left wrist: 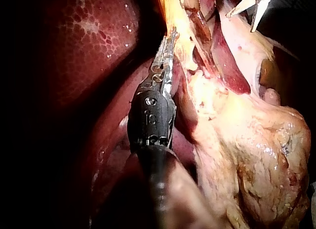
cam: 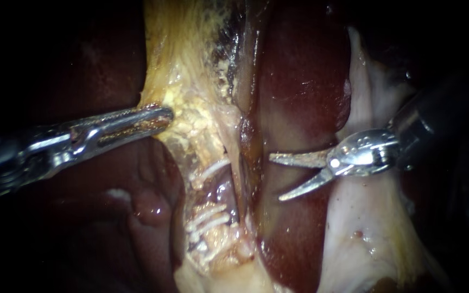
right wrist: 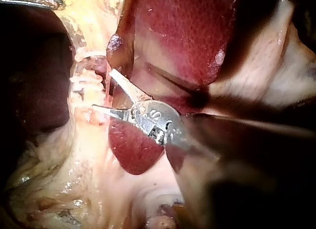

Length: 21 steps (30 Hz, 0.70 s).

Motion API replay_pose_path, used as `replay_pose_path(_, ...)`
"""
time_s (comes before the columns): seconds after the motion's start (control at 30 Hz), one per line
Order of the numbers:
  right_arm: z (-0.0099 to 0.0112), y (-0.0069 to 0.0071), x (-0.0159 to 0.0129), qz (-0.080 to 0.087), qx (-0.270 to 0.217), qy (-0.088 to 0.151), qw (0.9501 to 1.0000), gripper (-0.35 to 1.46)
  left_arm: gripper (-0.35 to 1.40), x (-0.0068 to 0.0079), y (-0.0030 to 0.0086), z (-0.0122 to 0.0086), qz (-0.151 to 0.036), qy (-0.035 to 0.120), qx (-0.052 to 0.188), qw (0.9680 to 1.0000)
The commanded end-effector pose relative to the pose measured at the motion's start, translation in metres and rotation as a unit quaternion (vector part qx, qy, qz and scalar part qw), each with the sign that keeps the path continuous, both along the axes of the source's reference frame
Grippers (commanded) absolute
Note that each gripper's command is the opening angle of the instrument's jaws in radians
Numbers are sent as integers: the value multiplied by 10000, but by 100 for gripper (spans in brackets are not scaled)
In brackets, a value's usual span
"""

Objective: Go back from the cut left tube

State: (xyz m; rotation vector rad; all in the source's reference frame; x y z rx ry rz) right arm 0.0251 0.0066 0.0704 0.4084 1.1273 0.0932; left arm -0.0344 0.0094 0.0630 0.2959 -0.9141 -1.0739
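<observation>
The right tool (cam: 277,178) has its two blades apart and grips nothing, poised over dark red liver (cam: 299,87). At its 9 o'clock, near but apart, lies the cut left tube (cam: 215,239), with white clips (cam: 208,220) on either side of the gap. Farther off, toward 10 o'clock, the left tool (cam: 166,115) is clamped on yellow fatty tissue (cam: 191,65). Pale tissue (cam: 359,239) lies at the right tool's 5 o'clock.

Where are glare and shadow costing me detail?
Endoscope view: glare whitens the right instrument near its hinge, its shaft vanishes into darkness, and the liver around the left instrument, shut on yellow tissue, is deeply shadowed. Left wrist view: wet glints speckle the liver; beside the instrument it fades to black. Right wrist view: the right instrument's shaft is a dark mass.
</observation>
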Motion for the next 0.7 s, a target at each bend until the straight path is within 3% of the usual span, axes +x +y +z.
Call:
replay_pose_path(0.03, -4, 2, -2, 7, -52, -7, 10000, 130, -35, 0, 0, 0, -1, 0, 0, 10000)
replay_pose_path(0.47, -16, 7, -9, 86, -251, 50, 9996, 138, -35, -4, -1, 3, -10, 8, -10, 10000)
replay_pose_path(0.57, -16, 7, -9, 86, -253, 49, 9996, 138, -35, -12, -6, 13, -40, 36, -46, 10000)
replay_pose_path(0.7, -15, 5, -10, 85, -258, 49, 9996, 138, -35, -34, -14, 39, 17, 25, -54, 10000)
